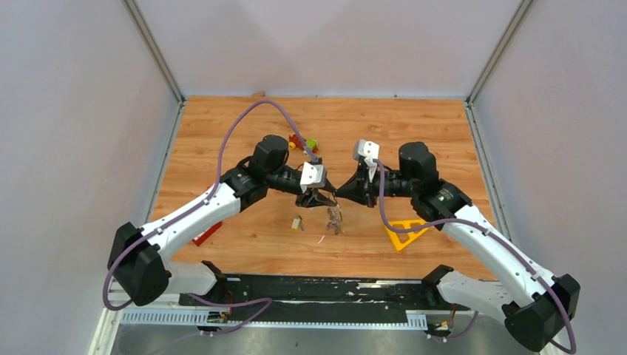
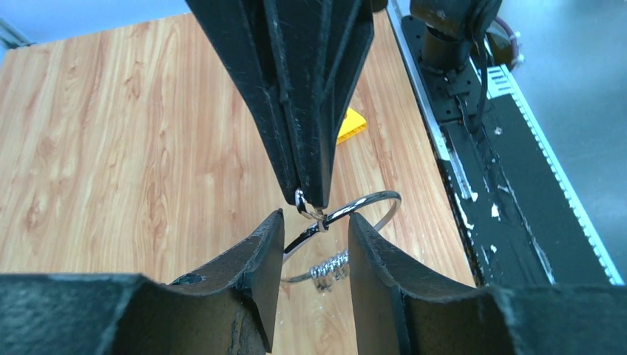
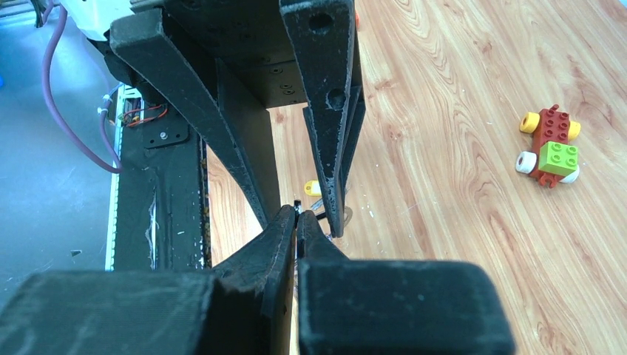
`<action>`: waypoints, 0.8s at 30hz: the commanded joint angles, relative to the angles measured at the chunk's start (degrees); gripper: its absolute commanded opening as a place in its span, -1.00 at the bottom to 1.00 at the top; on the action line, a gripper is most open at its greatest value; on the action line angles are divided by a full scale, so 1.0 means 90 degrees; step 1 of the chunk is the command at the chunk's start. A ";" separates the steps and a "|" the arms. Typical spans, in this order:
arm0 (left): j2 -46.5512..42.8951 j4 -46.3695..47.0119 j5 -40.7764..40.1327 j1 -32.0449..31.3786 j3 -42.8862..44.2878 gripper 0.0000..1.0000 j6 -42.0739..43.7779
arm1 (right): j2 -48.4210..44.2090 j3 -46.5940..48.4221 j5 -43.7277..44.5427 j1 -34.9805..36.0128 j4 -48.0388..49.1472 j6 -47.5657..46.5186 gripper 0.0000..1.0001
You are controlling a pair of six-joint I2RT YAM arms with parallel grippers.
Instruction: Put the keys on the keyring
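Centrally, above the desk [image 1: 244, 126], the right tool [image 3: 297, 214] pinches the keyring [image 2: 377, 197], which slants from lower left to upper right. The left tool [image 2: 316, 217] straddles it, half open. Keys [image 1: 335, 217] dangle beneath.

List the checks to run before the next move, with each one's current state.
1. Right gripper shut on the keyring: ok.
2. Left gripper jaws apart with the ring wire between them: ok.
3. Left fingers actually gripping the ring: not yet.
4. Bunch of keys attached to the ring: ok.
5. Yellow-tagged key on the ring: not ok, it lies loose on the table.
6. Toy car out of the grippers' way: ok.
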 commanded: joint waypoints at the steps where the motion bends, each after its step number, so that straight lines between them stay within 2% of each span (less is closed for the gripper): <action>1: -0.0265 0.0825 -0.0205 0.0049 -0.0065 -0.14 -0.0807 | -0.0131 0.0212 0.0081 -0.0056 0.0435 0.0119 -1.00; 6: -0.0404 0.0880 -0.0219 0.0172 -0.0081 -0.17 -0.0872 | -0.0159 0.0160 0.0084 -0.0126 0.0470 0.0111 -1.00; 15: -0.0338 0.1210 0.0046 0.0196 -0.0203 -0.46 -0.1137 | -0.0095 0.0166 0.0034 -0.0145 0.0520 0.0158 -1.00; 24: -0.0189 0.1210 0.0331 0.0189 -0.0247 -0.46 -0.1154 | -0.0077 0.0163 0.0016 -0.0166 0.0549 0.0169 -1.00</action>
